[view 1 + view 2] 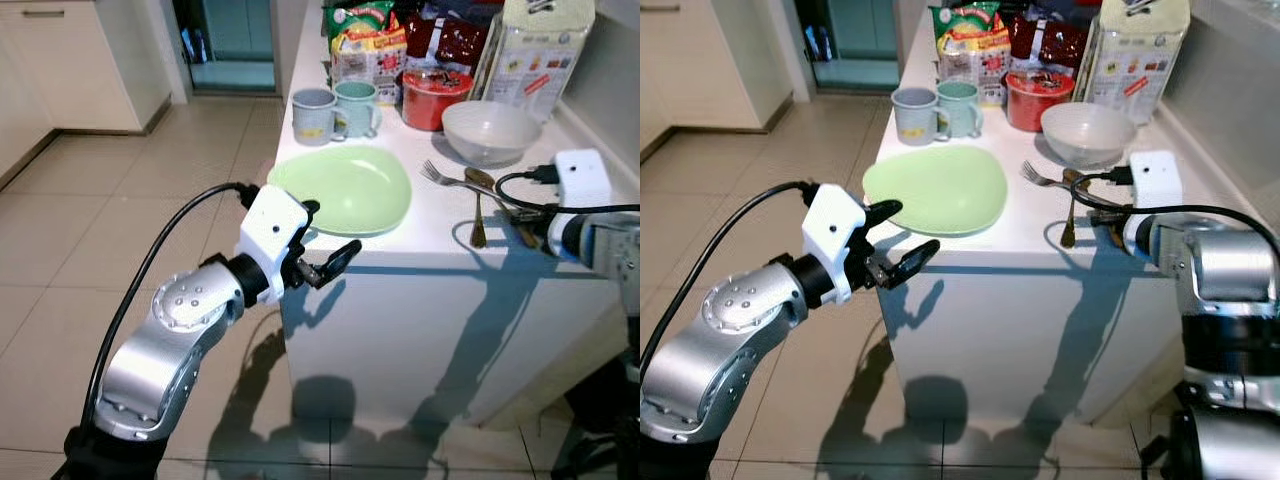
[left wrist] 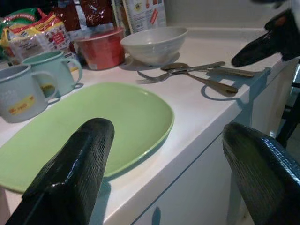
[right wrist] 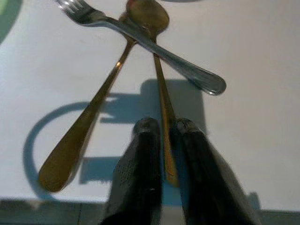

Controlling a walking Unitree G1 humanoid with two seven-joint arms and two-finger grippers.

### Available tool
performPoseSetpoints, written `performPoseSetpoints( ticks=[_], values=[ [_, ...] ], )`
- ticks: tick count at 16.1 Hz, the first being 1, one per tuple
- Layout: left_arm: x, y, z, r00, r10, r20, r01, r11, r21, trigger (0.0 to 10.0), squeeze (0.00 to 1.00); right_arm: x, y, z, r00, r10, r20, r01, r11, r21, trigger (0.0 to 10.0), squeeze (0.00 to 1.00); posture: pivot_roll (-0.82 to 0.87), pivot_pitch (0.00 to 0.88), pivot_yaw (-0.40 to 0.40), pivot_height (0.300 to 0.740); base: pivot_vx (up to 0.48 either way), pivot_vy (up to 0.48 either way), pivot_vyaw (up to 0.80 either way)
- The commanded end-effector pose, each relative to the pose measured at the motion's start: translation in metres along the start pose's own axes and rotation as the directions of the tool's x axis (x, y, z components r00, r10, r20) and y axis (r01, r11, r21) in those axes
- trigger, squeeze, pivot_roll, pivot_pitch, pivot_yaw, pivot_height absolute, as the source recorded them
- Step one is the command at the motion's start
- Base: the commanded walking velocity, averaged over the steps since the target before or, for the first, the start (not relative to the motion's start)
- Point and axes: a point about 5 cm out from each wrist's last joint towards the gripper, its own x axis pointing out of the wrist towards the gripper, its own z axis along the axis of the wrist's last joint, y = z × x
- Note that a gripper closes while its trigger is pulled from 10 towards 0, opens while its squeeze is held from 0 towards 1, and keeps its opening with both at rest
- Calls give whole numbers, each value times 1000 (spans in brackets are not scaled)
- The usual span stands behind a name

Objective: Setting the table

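A light green plate (image 1: 350, 185) lies near the front left corner of the white counter (image 1: 420, 255). My left gripper (image 1: 330, 232) hovers open just off that corner, level with the plate's near rim, nothing between its fingers (image 2: 75, 173). To the plate's right lie a silver fork (image 3: 154, 44), a gold spoon (image 3: 159, 70) and a second gold utensil (image 3: 79, 140), crossed over one another. My right gripper (image 3: 161, 124) rests low at the counter's front edge, slightly open above the gold spoon's thin handle.
A white bowl (image 1: 490, 130) stands behind the cutlery. Two mugs (image 1: 315, 115) sit behind the plate, beside a red tub (image 1: 436, 97). Snack packets (image 1: 368, 45) and a carton (image 1: 540, 45) line the back. Tiled floor (image 1: 120, 200) lies to the left.
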Motion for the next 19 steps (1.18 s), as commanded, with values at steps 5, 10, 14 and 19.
performPoseSetpoints(
  ticks=[5, 10, 14, 19],
  values=[
    [0, 7, 8, 1000, -11, -2, 11, 1000, 29, 10000, 0, 23, -10, 18, 1000, 21, 17, -21, 1000, 19, 10000, 1000, 54, 0, 44, 740, 0, 0, 0],
    [1, 10, 12, 1000, -19, -1, 19, 999, 46, 10000, 0, 27, -12, 42, 998, 62, 20, -61, 997, -50, 10000, 1000, 50, 0, 46, 740, 0, 0, 0],
    [2, 10, 14, 999, -32, 3, 31, 998, 48, 10000, 0, 29, -15, 42, 994, 86, -69, -92, 991, -95, 10000, 1000, 41, 0, 41, 740, 0, 0, 0],
    [1, 9, 15, 999, -46, 4, 46, 998, 48, 10000, 0, 29, -22, 40, 981, 130, -143, -145, 984, -100, 10000, 1000, 35, 0, 37, 740, 0, 0, 0]
  ],
)
